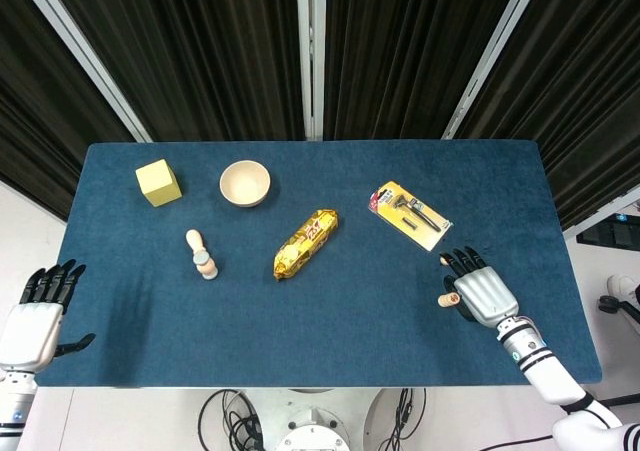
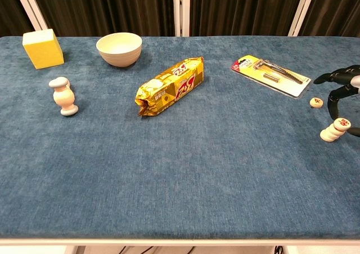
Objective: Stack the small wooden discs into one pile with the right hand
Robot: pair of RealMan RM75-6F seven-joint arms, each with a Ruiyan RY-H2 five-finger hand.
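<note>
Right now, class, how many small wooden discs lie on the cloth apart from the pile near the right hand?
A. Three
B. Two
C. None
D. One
D: in the chest view a single disc lies alone on the blue cloth, behind the pile that stands by the fingers of the right hand; no other loose disc shows.

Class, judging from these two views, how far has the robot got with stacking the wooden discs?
Mostly done: the pile already stands several discs high, leaning a little. The right hand hovers just above it; whether it holds the top disc is unclear. Left to do: one loose disc lies apart on the table, near the razor pack.
</note>
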